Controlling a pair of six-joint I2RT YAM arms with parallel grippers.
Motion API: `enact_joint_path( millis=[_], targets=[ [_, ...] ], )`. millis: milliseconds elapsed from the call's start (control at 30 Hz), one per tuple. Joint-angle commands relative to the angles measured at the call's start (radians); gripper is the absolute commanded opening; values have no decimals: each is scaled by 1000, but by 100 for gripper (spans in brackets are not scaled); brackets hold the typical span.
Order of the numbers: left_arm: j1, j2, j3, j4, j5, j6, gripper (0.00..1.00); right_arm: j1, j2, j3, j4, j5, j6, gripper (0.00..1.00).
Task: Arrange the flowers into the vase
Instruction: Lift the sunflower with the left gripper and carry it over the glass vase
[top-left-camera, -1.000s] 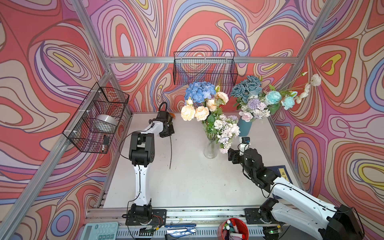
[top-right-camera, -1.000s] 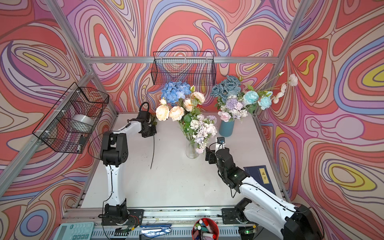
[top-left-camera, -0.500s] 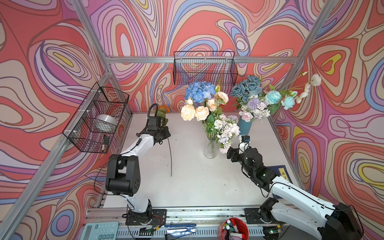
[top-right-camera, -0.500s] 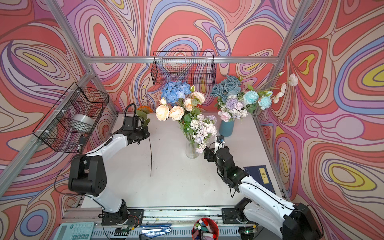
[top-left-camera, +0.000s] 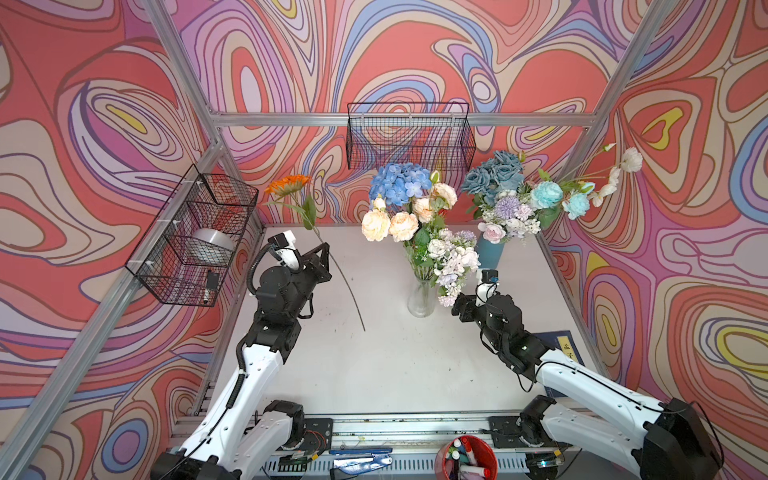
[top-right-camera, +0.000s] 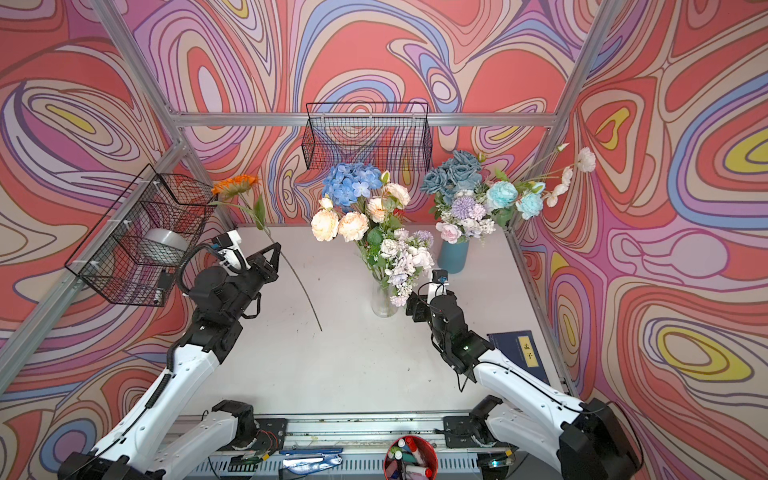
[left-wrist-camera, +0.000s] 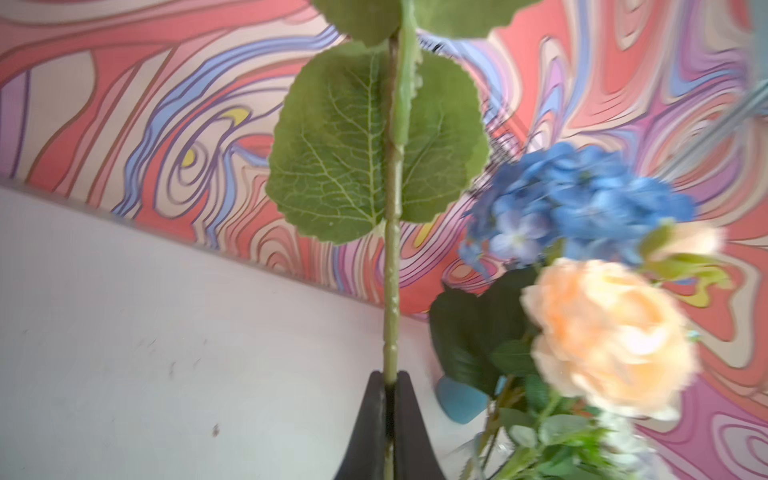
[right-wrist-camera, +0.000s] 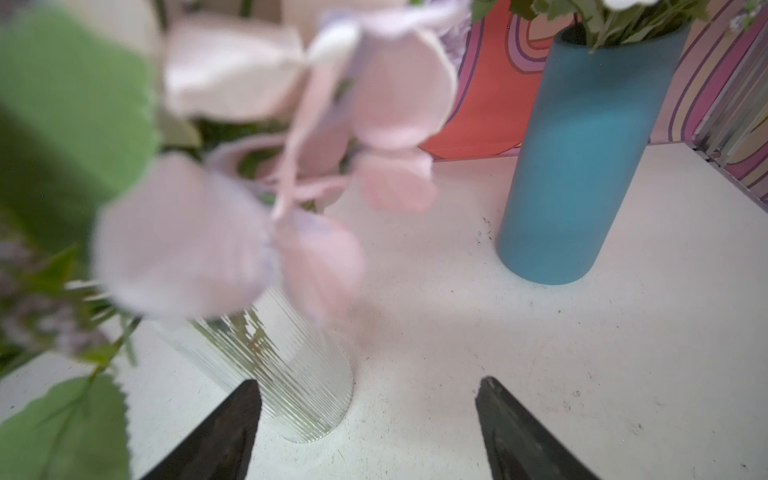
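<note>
In a top view: left gripper (top-left-camera: 325, 249) clamps orange sunflower (top-left-camera: 288, 185), well left of glass vase (top-left-camera: 421, 297); trailing stem (top-left-camera: 349, 291) may snag bouquet (top-left-camera: 415, 216).
Left wrist: thin stem could swivel between jaws.
Right wrist: right gripper (right-wrist-camera: 368, 384) gapes empty beside glass vase; could tip it.

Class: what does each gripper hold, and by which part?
The left gripper grips the orange flower by its stem, below the leaves. The right gripper is open, holding nothing.

I see an orange sunflower (top-left-camera: 288, 185) on a green stem (left-wrist-camera: 390, 291); a blue hydrangea (top-left-camera: 399, 185); peach roses (top-left-camera: 403, 225); a ribbed clear vase (right-wrist-camera: 299, 374); a teal vase (right-wrist-camera: 582, 158); swirly red-pink walls (top-left-camera: 415, 50).
</note>
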Motion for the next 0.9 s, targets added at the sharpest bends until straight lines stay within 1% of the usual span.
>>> enact_joint_path(
  millis=[0, 233, 300, 400, 467, 567, 633, 700, 867],
  targets=[
    [-33, -52, -25, 181, -38, -27, 0, -4, 12, 21, 24, -5, 25, 84],
    [-64, -100, 29, 292, 22, -68, 0, -4, 14, 17, 34, -1, 44, 83],
    [-78, -94, 19, 394, 37, -85, 0, -4, 12, 18, 34, 0, 43, 84],
    [-139, -59, -15, 619, 54, -64, 0, -4, 8, 17, 33, 2, 43, 84],
    [-210, -23, -15, 725, 56, 9, 0, -4, 3, 16, 33, 4, 42, 84],
    [-323, 33, 33, 736, 51, 158, 0, -4, -4, 14, 33, 5, 41, 84],
    [-381, 78, 63, 751, 49, 232, 0, -4, -9, 12, 30, 5, 41, 84],
    [-420, 127, 82, 793, 51, 270, 0, -4, -17, 10, 29, 8, 40, 84],
    [-474, 221, 105, 866, 40, 320, 0, -4, -36, -2, 29, 16, 40, 84]
  ],
)
